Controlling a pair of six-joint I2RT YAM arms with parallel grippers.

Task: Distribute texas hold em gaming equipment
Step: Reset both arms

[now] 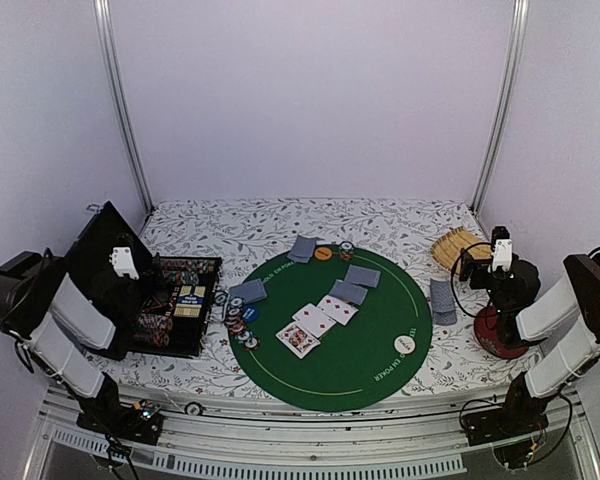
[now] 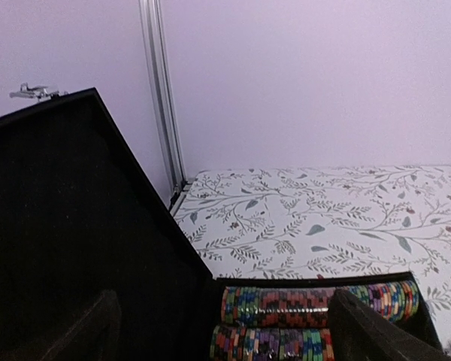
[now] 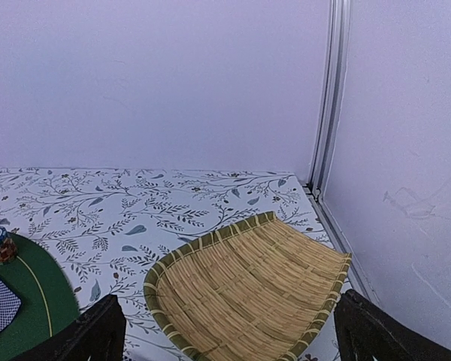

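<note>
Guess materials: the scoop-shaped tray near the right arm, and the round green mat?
Tray: looks like woven bamboo or similar strips, matte tan, with a greenish bound rim. Mat: probably felt or cloth, with a flat matte green surface and a printed pale line and lettering.

A: Is any writing showing up in the top view?

B: White lettering is running round the rim of the mat (image 1: 370, 375). At the right edge of it, "EM POKER" is just coming through.

A: And the upturned cards (image 1: 317, 322) at centre frame?

B: They're showing red pips, but the ranks are coming out too small to read.

A: The wrist views?

B: Nothing legible is appearing in either.
</note>
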